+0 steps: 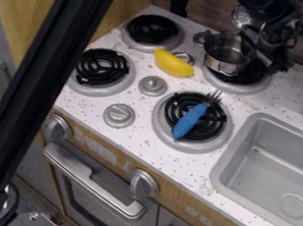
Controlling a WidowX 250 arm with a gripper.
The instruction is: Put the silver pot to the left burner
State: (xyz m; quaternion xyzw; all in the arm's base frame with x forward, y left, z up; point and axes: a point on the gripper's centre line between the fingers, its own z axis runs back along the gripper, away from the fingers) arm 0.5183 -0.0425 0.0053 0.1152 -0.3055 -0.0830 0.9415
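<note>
Camera view. Silver pot (224,66) sits at the back right burner (239,87), upper right of view, mouth up, roughly level as far as seen. Contact with the coil beneath is hard to confirm. Destination side: two candidates, the upper left burner (152,30) and the lower left burner (102,68); which one the task means is not settled by the wording.

Progress, my reading: nothing of the transfer done. Gripper (264,54) is at the pot, so this looks like the grasping stage. Left to do: secure hold, lift, carry leftward, set down on a left coil, let go.

Gripper: hangs from the top right, dark body overlapping the pot's right side. It is at or against the rim there; touching or just beside, cannot say. Open or closed, cannot tell; dark parts merge with the dark coil behind. No firm evidence of a grip on the pot.

Also noted: yellow banana (174,64) lies between the pot and the left burners, a likely snag on a low carry. Blue-handled fork (190,121) lies across the front right burner (190,146), off the likely route.
</note>
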